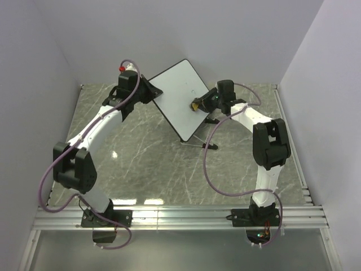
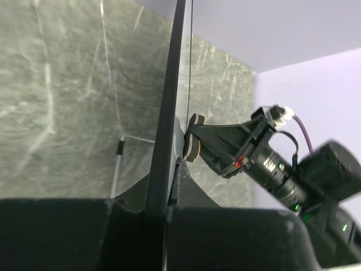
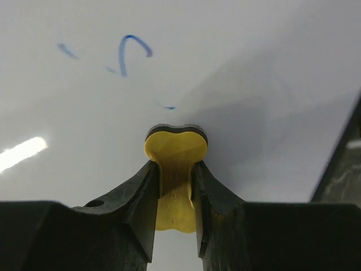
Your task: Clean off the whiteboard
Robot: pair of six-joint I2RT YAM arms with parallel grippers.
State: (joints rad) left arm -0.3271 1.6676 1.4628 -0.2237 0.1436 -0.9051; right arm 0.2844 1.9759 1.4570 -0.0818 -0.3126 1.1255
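The whiteboard [image 1: 177,99] stands tilted on its wire stand at the back middle of the table. My left gripper [image 1: 148,91] is shut on its left edge; the left wrist view shows the board's black rim [image 2: 168,113] edge-on between the jaws. My right gripper [image 1: 202,103] is shut on a yellow eraser block [image 3: 176,149] whose dark felt face presses against the board's white face [image 3: 237,62]. A few blue marks [image 3: 131,48] remain above and left of the eraser. The eraser also shows in the top view [image 1: 194,105] and in the left wrist view [image 2: 192,144].
The board's thin wire stand [image 1: 202,144] reaches out onto the grey marble table in front of the board. White walls close in the back and both sides. Metal rails [image 1: 180,217] run along the near edge by the arm bases.
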